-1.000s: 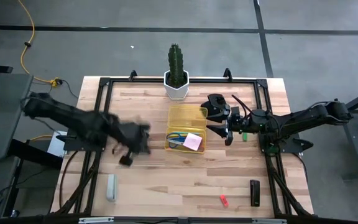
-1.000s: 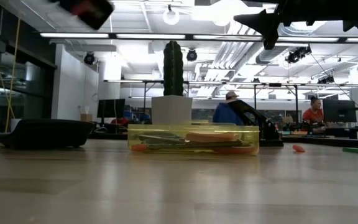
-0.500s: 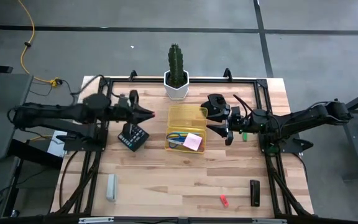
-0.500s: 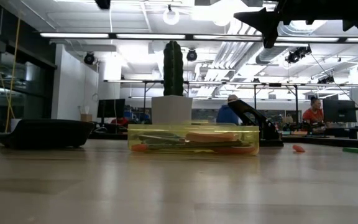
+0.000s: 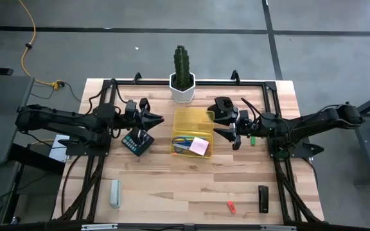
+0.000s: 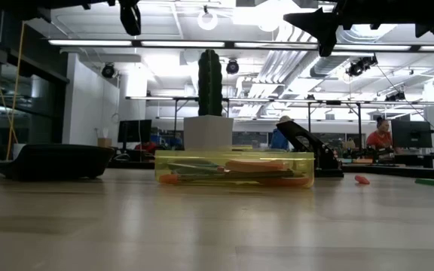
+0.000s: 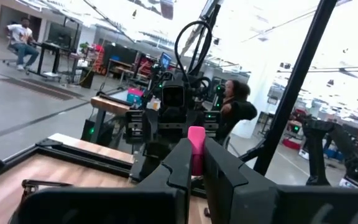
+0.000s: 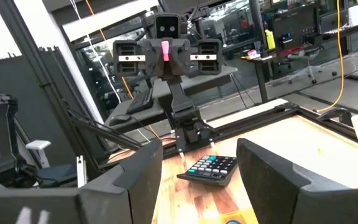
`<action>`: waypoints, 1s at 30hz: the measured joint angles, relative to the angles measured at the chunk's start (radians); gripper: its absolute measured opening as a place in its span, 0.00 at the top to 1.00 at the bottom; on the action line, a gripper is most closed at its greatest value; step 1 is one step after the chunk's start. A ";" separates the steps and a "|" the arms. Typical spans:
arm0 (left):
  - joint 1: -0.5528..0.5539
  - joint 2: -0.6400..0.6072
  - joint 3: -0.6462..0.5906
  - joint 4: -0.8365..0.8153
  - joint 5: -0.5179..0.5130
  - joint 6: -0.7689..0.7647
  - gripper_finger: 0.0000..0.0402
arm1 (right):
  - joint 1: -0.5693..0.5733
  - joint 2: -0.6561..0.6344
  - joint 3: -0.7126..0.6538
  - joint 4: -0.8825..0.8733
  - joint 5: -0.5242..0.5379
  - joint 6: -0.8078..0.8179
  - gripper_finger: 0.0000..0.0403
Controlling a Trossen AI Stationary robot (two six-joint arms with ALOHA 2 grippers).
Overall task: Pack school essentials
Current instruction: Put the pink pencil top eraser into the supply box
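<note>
My left gripper (image 5: 158, 119) hangs high over the table's left half, level, pointing right at the yellow box (image 5: 193, 131). It is shut on a small pink piece (image 7: 196, 142), which also shows in the right wrist view (image 8: 165, 51). The box rests flat on the table and holds blue-handled scissors (image 5: 182, 141) and the pink sticky-note pad (image 5: 200, 146). My right gripper (image 5: 220, 120) is open and empty, just right of the box, facing left. A green piece (image 5: 252, 139) and a red piece (image 5: 231, 206) lie on the table. I do not see the pencil. My left gripper pinches the small pink piece (image 7: 196, 134) between its two fingertips. The fingers lie level and point toward the table's right. The piece stands upright in the gap, its top above the fingers, lifted well clear of the table.
A black calculator (image 5: 138, 142) lies under the left gripper. The cactus in its white pot (image 5: 182, 82) stands at the far edge behind the box. A grey block (image 5: 114, 192) lies near left and a black object (image 5: 263, 199) near right. Bare wood lies between them.
My left arm has swung from low over the near-left table up and toward the far edge, staying shut on the pink piece. It now points level at the box. The right arm has kept still.
</note>
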 joint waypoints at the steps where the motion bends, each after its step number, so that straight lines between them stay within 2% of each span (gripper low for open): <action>1: 0.000 0.000 0.000 0.000 0.000 0.000 0.96 | 0.000 0.000 0.000 0.000 0.000 -0.005 0.50; 11: 0.000 0.002 0.000 -0.019 -0.002 0.001 0.96 | 0.000 0.000 0.000 0.000 0.000 -0.005 0.50; 14: 0.000 0.047 0.017 -0.061 -0.051 0.001 0.96 | 0.000 0.000 0.000 0.000 0.000 -0.005 0.50; 18: 0.000 0.172 0.123 -0.269 -0.076 0.022 0.96 | 0.000 0.000 0.000 0.000 0.016 0.003 0.50; 23: -0.004 0.396 0.283 -0.508 -0.079 0.096 0.96 | 0.000 0.000 0.000 0.000 0.031 0.003 0.50; 26: -0.004 0.518 0.346 -0.602 -0.101 0.098 0.96 | 0.000 0.000 0.000 0.000 0.032 0.003 0.50; 30: -0.004 0.658 0.386 -0.633 -0.125 0.098 0.96 | 0.000 0.000 0.000 0.000 0.035 0.003 0.50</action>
